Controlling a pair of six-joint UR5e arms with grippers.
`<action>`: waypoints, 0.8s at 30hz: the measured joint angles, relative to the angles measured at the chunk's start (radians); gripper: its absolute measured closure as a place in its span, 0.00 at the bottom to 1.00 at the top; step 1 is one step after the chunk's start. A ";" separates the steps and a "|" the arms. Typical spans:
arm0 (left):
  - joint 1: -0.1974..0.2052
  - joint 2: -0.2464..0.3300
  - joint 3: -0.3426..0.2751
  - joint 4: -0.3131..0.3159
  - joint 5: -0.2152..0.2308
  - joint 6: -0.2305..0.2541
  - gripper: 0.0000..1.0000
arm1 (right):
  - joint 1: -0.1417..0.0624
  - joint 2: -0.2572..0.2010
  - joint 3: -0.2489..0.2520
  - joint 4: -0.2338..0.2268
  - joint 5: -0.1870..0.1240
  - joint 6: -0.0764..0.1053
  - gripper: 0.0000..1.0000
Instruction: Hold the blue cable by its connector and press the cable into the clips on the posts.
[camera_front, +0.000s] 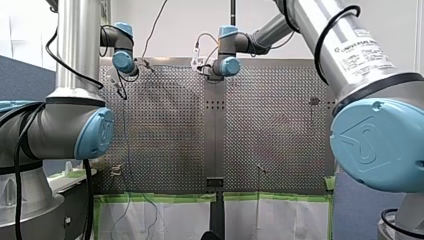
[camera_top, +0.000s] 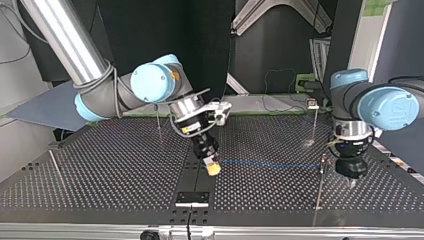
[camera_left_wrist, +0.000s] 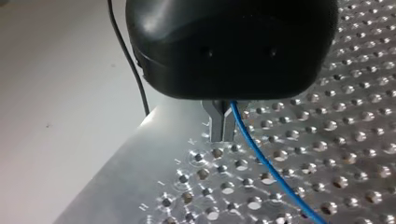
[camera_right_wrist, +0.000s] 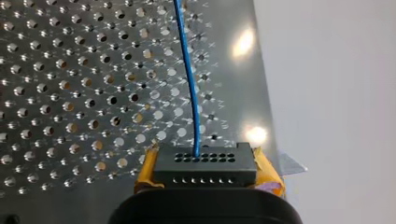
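Note:
My right gripper (camera_right_wrist: 205, 173) is shut on the black connector (camera_right_wrist: 205, 164), with a yellow pad (camera_right_wrist: 145, 171) at each end of it. The blue cable (camera_right_wrist: 189, 79) leaves the connector and runs away over the perforated plate. In the top view my right gripper (camera_top: 212, 168) hangs near the table's middle, and the cable (camera_top: 270, 163) stretches level toward a thin post (camera_top: 320, 186) at the right. My left gripper (camera_top: 351, 183) stands just beyond that post. Its metal fingers (camera_left_wrist: 215, 126) are shut, tips just above the plate, with the cable (camera_left_wrist: 266, 164) lying along their outer side.
More thin posts stand on the perforated table (camera_top: 125, 180): one at the back right (camera_top: 314, 125), one behind my right arm (camera_top: 159, 120), one at the top view's left (camera_top: 56, 169). A black bracket (camera_top: 192, 198) sits at the near edge. The left gripper's fingers are close to the plate's edge (camera_left_wrist: 140, 154).

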 joint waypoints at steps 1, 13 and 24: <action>0.001 0.000 0.001 0.000 0.000 0.000 1.00 | -0.001 0.002 -0.002 0.000 -0.001 0.002 1.00; 0.000 -0.001 0.004 0.021 0.016 0.000 1.00 | -0.015 0.011 -0.015 0.005 -0.020 0.020 1.00; -0.003 0.001 -0.001 -0.003 0.041 0.020 0.00 | -0.009 0.012 -0.015 0.015 -0.022 0.019 1.00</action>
